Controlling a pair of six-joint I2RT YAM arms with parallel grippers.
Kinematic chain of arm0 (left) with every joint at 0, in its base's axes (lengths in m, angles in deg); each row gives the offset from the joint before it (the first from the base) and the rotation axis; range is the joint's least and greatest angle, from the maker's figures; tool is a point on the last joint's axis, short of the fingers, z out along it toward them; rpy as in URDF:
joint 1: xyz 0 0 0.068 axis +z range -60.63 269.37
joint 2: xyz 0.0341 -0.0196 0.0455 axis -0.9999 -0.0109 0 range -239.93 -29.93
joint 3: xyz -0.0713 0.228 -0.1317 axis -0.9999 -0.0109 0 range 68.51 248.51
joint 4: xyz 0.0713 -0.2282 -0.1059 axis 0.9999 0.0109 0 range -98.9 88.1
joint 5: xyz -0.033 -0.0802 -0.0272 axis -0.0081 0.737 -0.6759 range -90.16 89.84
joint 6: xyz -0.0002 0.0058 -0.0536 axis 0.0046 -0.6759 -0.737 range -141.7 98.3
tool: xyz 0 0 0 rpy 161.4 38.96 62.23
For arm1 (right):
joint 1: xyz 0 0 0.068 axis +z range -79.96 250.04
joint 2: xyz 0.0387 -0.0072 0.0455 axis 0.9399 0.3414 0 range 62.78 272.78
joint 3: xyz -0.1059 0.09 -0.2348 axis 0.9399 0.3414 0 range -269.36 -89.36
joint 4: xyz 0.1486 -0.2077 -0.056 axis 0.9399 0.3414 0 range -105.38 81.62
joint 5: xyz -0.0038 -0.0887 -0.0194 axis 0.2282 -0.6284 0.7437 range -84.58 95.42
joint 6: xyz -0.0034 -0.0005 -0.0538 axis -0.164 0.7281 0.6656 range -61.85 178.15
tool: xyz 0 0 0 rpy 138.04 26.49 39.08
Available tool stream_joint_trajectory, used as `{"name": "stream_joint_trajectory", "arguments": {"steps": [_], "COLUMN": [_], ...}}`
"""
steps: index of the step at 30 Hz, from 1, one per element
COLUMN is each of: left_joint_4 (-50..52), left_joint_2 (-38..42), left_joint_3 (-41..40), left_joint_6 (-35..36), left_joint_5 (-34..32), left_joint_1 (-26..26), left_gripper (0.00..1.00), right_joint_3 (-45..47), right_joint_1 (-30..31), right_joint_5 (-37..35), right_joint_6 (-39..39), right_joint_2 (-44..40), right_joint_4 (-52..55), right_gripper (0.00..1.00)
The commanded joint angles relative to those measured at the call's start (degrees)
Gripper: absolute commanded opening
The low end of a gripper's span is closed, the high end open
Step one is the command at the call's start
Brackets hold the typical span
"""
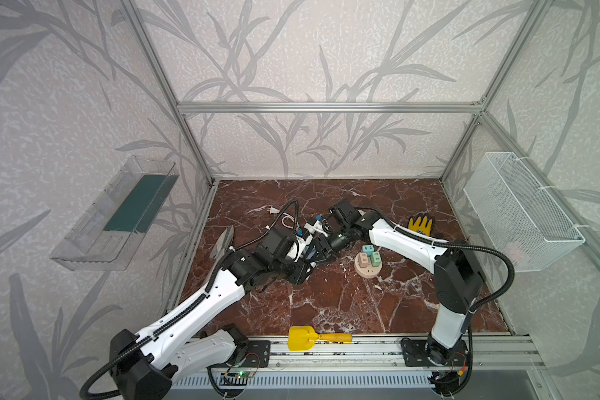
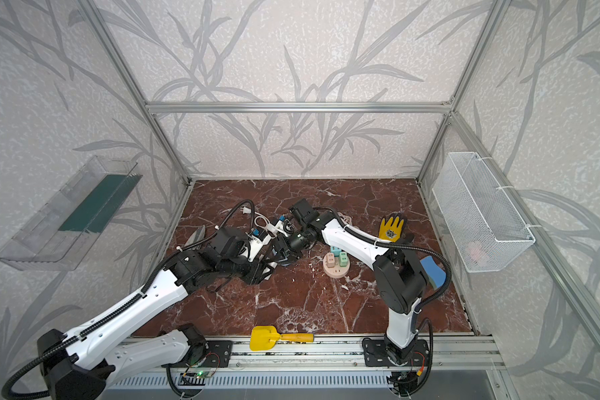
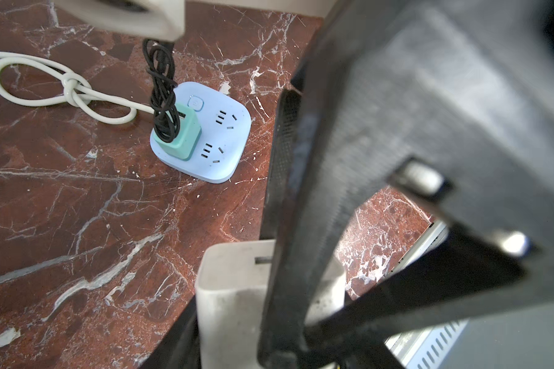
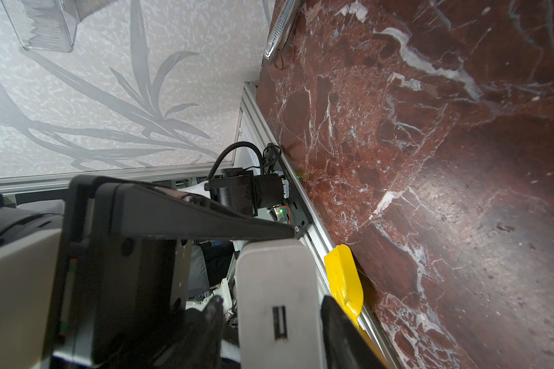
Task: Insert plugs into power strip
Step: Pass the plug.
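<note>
Red marble tabletop (image 1: 326, 304). Round pink power strip (image 1: 369, 273) at 3 o'clock of centre, holding teal cube (image 1: 367, 248), pink cube (image 1: 363, 259) and green cube (image 1: 376, 258). Left gripper (image 1: 303, 272) and right gripper (image 1: 317, 254) nose to nose at centre; cannot tell opening or hold.

Yellow toy shovel (image 1: 300, 338) at the front rail, yellow glove (image 1: 420, 224), wire basket (image 1: 520, 211) on wall.

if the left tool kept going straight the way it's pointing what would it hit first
Probably the right gripper, right in front of it; the white charger it holds would touch first. Depth is unclear.
</note>
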Motion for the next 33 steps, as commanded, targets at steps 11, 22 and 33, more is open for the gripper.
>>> {"name": "stream_joint_trajectory", "arguments": {"steps": [11,22,33], "left_joint_4": [-1.2,-5.3,-8.6], "left_joint_2": [0.3,2.6,4.9], "left_joint_3": [1.9,2.0,3.0], "left_joint_6": [0.1,-6.5,-20.9], "left_joint_5": [-0.4,-1.1,-2.5], "left_joint_1": [-0.4,0.5,7.1], "left_gripper": [0.0,0.45,0.37], "right_joint_3": [-0.4,7.2,10.0], "right_joint_1": [0.3,-3.1,-3.7], "right_joint_5": [2.7,5.0,6.1], "right_joint_6": [-1.2,-8.1,-14.1], "right_joint_2": [1.1,-1.3,1.1], "right_joint_4": [-4.2,-17.4,-26.8], "right_gripper": [0.06,0.0,0.0]}}
